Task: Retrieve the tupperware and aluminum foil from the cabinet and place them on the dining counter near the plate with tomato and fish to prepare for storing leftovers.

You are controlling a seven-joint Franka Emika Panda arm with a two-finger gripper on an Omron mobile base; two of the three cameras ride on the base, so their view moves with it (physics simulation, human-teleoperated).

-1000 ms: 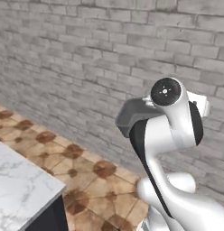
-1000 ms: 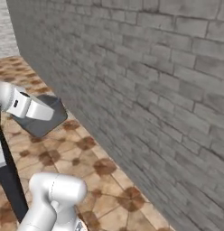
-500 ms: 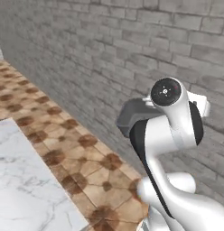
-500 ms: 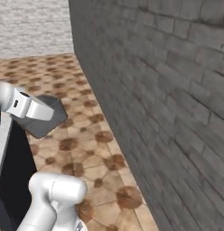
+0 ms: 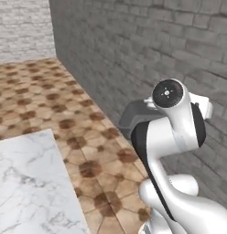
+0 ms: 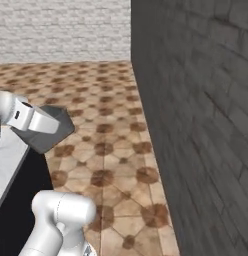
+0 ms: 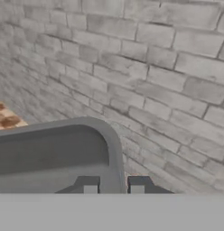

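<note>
The tupperware (image 7: 55,149) is a dark grey tub with a rounded corner and a flared rim. In the hand view my gripper (image 7: 114,186) is shut on its rim, one fingertip inside the wall and one outside. From the left base view the tupperware (image 5: 133,116) pokes out from behind the arm's wrist, held in the air over the tiled floor. In the right base view the tupperware (image 6: 51,131) hangs just beyond the white hand at the left. A corner of the white marble dining counter (image 5: 28,183) lies at the lower left.
A grey brick wall (image 5: 147,50) runs close along the right side of the arm and meets a lighter brick wall (image 6: 61,30) at the far end. Brown patterned floor tiles (image 6: 106,150) stretch ahead. A black counter side (image 6: 21,210) stands beside the arm base.
The whole scene has swung as the base turned: the brick wall has slid to the right and the far corner has come into view. The tub stays held in the same pose.
</note>
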